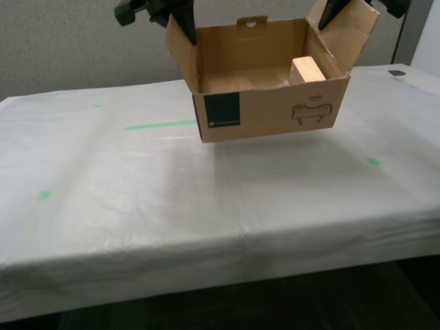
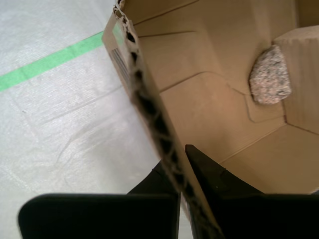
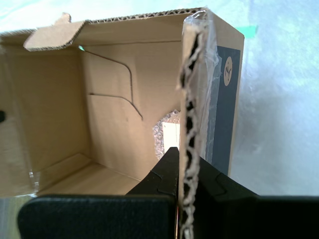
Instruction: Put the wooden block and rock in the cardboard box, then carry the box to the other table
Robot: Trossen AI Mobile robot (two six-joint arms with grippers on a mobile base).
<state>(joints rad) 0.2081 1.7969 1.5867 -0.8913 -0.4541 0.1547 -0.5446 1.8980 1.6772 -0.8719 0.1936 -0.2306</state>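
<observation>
Nearest, the other table [image 1: 206, 220]: its wrinkled white sheet with green tape marks is lying under the load, and a soft shadow is falling on it below the box.
Cardboard box [image 1: 275, 110]: it is hanging just above the sheet, apparently not touching it, flaps upright, dark label and line drawing facing the camera.
Wooden block [image 1: 308, 70]: it is sitting inside the box, at the end toward the exterior view's right.
Rock [image 2: 269, 75]: it is lying on the box floor, right beside the block.
First gripper [image 3: 185, 159]: its jaws are pinching the end flap nearest the block.
Second gripper [image 2: 177, 159]: its jaws are pinching the opposite end flap, on the side of the long green strip.
Done: both things are in the box, and the box is over the sheeted table, so the carry looks almost complete.
Left: lowering the box onto the sheet and letting go of both flaps.
</observation>
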